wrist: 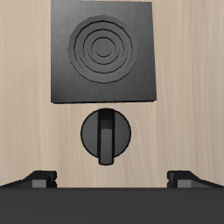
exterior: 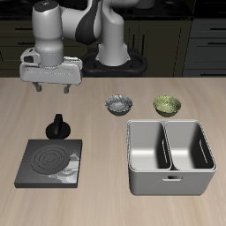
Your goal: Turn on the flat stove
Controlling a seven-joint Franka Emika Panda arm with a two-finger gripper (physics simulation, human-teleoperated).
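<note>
The flat stove (exterior: pixel 50 162) is a low dark grey square slab with concentric burner rings, near the table's front edge. Its black round knob (exterior: pixel 59 126) sits on a round base just behind the slab, toward the robot. My gripper (exterior: pixel 52 88) hangs open and empty above the knob, a little farther back, touching nothing. In the wrist view the stove (wrist: pixel 105 51) and the knob (wrist: pixel 107 133) with its raised bar handle lie straight below. My gripper (wrist: pixel 112 179) has its fingertips (wrist: pixel 39 179) spread wide, and the knob lies just beyond the line between them.
A grey two-compartment metal bin (exterior: pixel 170 168) stands beside the stove near the front edge. A small grey bowl (exterior: pixel 117 105) and a green bowl (exterior: pixel 167 105) sit behind the bin. The robot's base stands at the table's back.
</note>
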